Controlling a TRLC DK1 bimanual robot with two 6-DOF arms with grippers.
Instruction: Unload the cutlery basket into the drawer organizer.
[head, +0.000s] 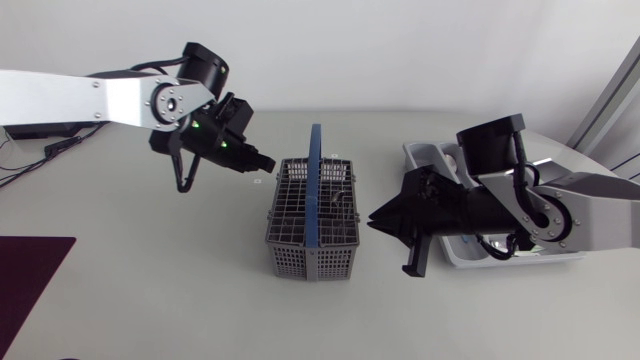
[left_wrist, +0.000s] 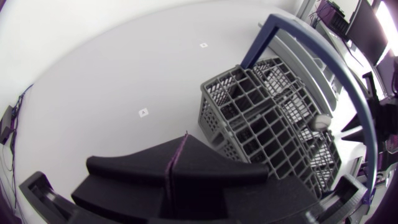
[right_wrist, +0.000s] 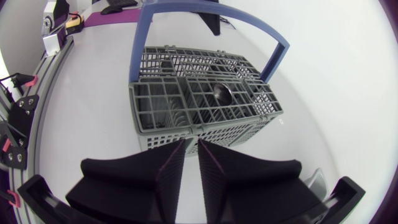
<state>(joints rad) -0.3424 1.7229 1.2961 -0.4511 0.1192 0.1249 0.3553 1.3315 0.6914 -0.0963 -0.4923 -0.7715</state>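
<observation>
Cutlery basket (head: 313, 215) at mid-table (head: 150, 290), blue handle (head: 315, 160) upright, between two grippers. Left gripper (head: 266, 163), fingers pressed together and empty, just off the basket's far-left corner, not touching. Right gripper (head: 377, 220), fingers a narrow slit apart, grasping nothing, aimed at the basket. Drawer organizer (head: 425, 152) under right arm.

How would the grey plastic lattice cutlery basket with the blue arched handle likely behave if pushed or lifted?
Pushed, the grey plastic cutlery basket probably slides, not tips: it sits broad and low. Open grid walls suggest lightness. The blue arched handle spans its middle, so it should lift level.
</observation>
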